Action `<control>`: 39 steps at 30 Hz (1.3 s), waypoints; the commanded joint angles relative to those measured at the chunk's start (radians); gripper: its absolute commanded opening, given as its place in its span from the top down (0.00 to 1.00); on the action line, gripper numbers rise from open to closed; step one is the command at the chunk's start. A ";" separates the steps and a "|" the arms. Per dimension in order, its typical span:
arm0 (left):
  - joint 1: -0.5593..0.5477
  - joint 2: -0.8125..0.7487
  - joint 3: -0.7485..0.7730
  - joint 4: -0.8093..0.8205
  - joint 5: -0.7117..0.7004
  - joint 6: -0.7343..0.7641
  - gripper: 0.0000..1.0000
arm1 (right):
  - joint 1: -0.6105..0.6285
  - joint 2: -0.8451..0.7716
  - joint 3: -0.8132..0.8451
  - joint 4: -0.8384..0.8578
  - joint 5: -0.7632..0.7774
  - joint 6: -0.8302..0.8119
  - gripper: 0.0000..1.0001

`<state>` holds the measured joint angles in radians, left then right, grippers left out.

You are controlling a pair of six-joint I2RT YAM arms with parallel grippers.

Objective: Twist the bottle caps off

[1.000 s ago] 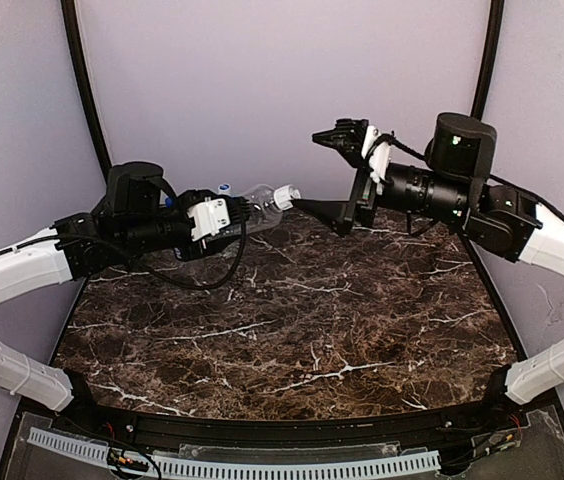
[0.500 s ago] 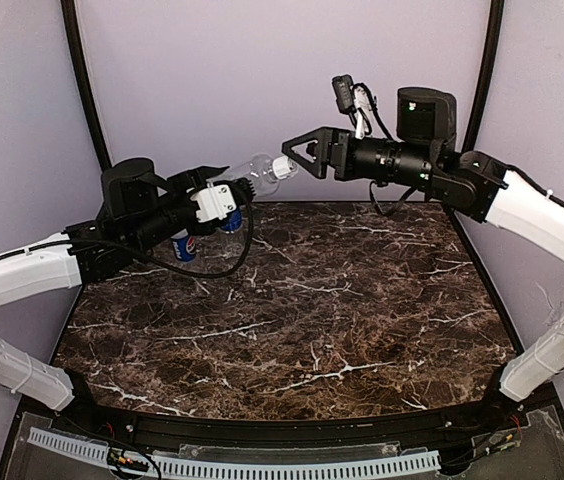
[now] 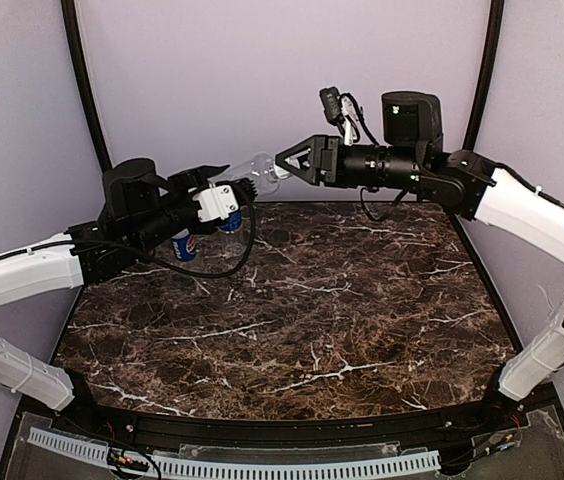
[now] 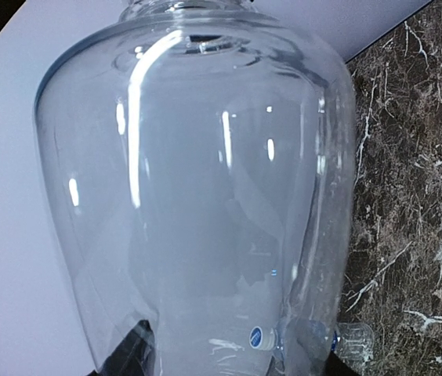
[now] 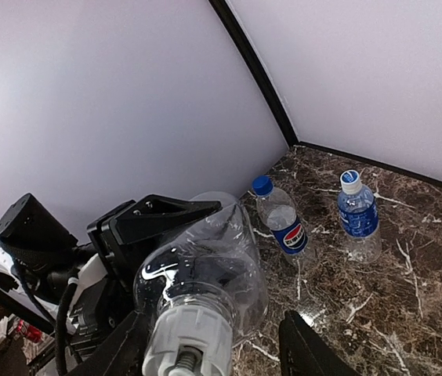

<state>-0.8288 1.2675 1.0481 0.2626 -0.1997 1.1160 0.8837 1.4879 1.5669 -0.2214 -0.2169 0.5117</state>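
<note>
My left gripper (image 3: pixel 227 182) is shut on the clear unlabelled bottle (image 3: pixel 250 170) and holds it in the air, neck pointing right. That bottle (image 4: pixel 197 196) fills the left wrist view. Its white cap (image 5: pixel 190 341) lies between the fingers of my right gripper (image 5: pixel 213 323). The left finger (image 5: pixel 119 352) is close beside the cap, while the right finger (image 5: pixel 307 352) stands clear of it, so the right gripper is open. On the table behind stand the Pepsi bottle (image 5: pixel 285 225) with its dark blue cap (image 5: pixel 262 185) and the water bottle (image 5: pixel 359 218) with its pale cap (image 5: pixel 350 180).
The dark marble table (image 3: pixel 312 320) ends at a black rim along the pale back wall. The Pepsi bottle (image 3: pixel 184 245) and the water bottle (image 3: pixel 230 221) stand at the back left, under my left arm. Black frame poles (image 3: pixel 82 80) rise at both back corners.
The left arm lifted the bottle and tilted its neck upward. The right gripper turned, moved left onto the cap, and its jaws narrowed around it.
</note>
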 commanded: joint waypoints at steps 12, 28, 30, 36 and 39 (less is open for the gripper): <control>-0.005 -0.003 -0.007 0.022 -0.007 -0.009 0.64 | 0.014 0.051 0.075 -0.060 -0.051 -0.069 1.00; -0.005 -0.046 0.115 -0.603 0.487 -0.284 0.73 | 0.217 0.021 -0.031 -0.306 -0.188 -1.284 1.00; -0.005 -0.040 0.147 -0.677 0.552 -0.308 0.73 | 0.236 0.010 -0.063 -0.315 -0.144 -1.389 1.00; -0.006 -0.033 0.185 -0.757 0.642 -0.340 0.73 | 0.273 0.001 -0.124 -0.318 0.046 -1.633 1.00; -0.006 -0.030 0.188 -0.757 0.644 -0.340 0.73 | 0.279 0.012 -0.112 -0.319 0.115 -1.677 1.00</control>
<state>-0.8223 1.2438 1.1713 -0.5560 0.3264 0.8413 1.1328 1.4570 1.4746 -0.5125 -0.1989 -0.9871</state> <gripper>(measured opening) 0.536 0.289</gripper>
